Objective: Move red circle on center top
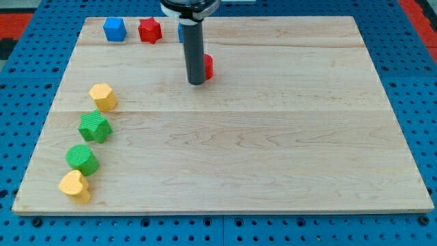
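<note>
Single camera view of the wooden table (273,137). The dark rod stood upright near the middle of the table's top edge, its tip (196,83) resting on the wood. No pincer was fitted to the arm, so there was no open or closed state to report. The red circle (208,66) lay just beside the rod on the view's right, partly hidden behind it and apparently touching it, a little below the center of the top edge. Along the top edge toward the top-left corner sat a blue cube (115,29) and a red star-like block (150,31); another blue block (180,31) showed only as a sliver behind the rod. Down the left edge ran a yellow hexagon (103,96), a green star (94,127), a green circle (82,159) and, near the bottom-left corner, a yellow heart (74,186).
</note>
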Motion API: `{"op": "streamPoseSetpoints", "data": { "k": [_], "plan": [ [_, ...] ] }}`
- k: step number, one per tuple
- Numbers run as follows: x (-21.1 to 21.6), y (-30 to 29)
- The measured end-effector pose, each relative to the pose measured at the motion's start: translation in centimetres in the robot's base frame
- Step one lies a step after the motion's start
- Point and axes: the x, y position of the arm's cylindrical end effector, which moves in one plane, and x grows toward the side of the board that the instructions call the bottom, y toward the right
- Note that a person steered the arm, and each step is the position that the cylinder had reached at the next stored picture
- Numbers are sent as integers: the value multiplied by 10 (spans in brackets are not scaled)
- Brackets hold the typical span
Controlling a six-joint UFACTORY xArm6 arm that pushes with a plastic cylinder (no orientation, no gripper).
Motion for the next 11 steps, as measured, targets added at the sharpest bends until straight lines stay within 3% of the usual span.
{"op": "streamPoseSetpoints", "data": {
  "k": [6, 8, 11],
  "plan": [
    [-111, 13],
    [-93, 45],
    [-102, 50]
  ]
}}
